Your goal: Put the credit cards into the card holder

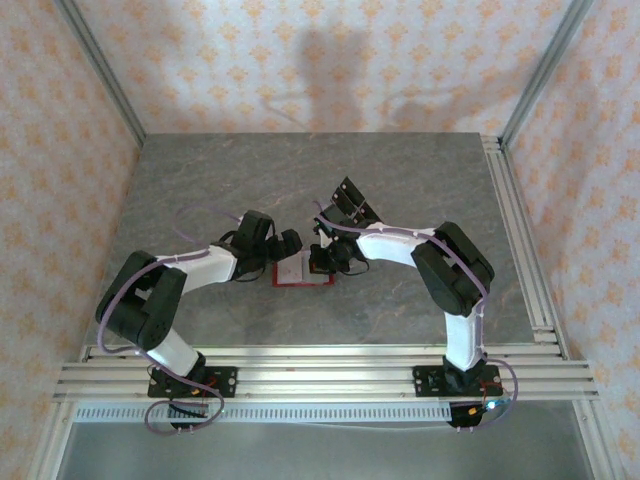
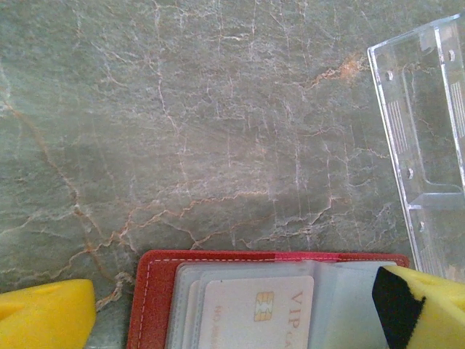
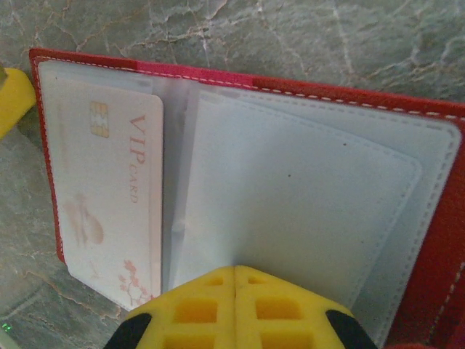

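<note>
Left gripper [image 2: 234, 299] stands wide apart, one yellow finger off each side of the open card holder [image 3: 436, 291], and I see it touching nothing. The right gripper [image 3: 234, 291] has its two yellow fingers pressed together with no gap, tips resting on the clear sleeves near the wallet's fold. Whether a sleeve leaf is pinched between them I cannot tell. The card holder lies open and flat on the grey marbled table [image 1: 200, 180], about the middle, between the two grippers and closer to the near edge than the far.

I judge this to be the seating step. A pale VIP credit card [image 3: 109, 196] lies in the sleeve of one half, but one short end appears to stick out past the red edge. The next move, as I read it, calls for a gentle push along the card's length while the wallet is pinned flat. Since the task names more than one card, another would then need fetching.

I count one card holder, one pale credit card, one clear plastic rack [image 2: 429, 131] near the wallet's corner, and two grippers.
</note>
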`<state>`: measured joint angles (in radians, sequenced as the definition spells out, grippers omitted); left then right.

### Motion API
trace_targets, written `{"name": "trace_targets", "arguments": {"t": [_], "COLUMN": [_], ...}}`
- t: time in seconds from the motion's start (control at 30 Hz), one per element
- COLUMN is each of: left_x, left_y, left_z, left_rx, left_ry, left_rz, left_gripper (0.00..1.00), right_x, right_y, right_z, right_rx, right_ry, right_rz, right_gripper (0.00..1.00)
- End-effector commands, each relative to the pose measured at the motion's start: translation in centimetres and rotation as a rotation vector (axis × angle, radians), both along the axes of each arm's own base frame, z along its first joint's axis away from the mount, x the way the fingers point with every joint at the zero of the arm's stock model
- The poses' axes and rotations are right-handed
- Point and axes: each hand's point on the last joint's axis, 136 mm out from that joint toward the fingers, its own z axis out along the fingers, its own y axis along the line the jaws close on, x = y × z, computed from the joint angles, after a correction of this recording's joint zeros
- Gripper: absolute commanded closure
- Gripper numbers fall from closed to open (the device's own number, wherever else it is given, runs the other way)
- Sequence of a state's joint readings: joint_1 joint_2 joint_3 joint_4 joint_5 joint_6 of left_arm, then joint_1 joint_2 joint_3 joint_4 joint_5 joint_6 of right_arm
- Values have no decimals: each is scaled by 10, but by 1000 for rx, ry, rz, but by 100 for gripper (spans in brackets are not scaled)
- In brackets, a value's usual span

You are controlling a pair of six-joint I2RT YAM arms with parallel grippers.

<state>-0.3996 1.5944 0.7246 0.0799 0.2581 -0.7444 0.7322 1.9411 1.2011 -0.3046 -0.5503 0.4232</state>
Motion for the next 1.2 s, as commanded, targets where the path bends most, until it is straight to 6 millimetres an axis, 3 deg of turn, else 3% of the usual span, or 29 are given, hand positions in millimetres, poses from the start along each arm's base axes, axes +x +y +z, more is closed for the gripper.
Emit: {"name": "trace_targets", "arguments": {"t": [0.0, 0.13, 0.3, 0.5, 0.63, 0.73, 1.17], "left_x": [24, 24, 22, 20, 19, 18, 17], "left_y": [-37, -36, -29, -13, -1, 5, 18], "left_z": [27, 29, 29, 34, 39, 41, 42], "left_rx": [-119, -115, -90, -44, -16, -8, 7], "left_ry": [-112, -114, -115, -128, -136, -138, -143], "left_rz": [-68, -63, -42, 18, 54, 72, 101], "left_gripper": [0, 0, 0, 0, 0, 0, 0], "right_x": [-8, -4, -1, -9, -7, -1, 14], "right_y": [-6, -2, -2, -30, -60, -71, -53], "right_z": [-10, 11, 54, 80, 73, 61, 26], "right_rx": [-30, 4, 43, -27, -167, -267, -396], "right_ry": [35, 6, -59, -118, -156, -167, -180], "right_rz": [-2, 6, 5, -33, -83, -83, -15], "right_gripper": [96, 94, 77, 70, 55, 49, 45]}}
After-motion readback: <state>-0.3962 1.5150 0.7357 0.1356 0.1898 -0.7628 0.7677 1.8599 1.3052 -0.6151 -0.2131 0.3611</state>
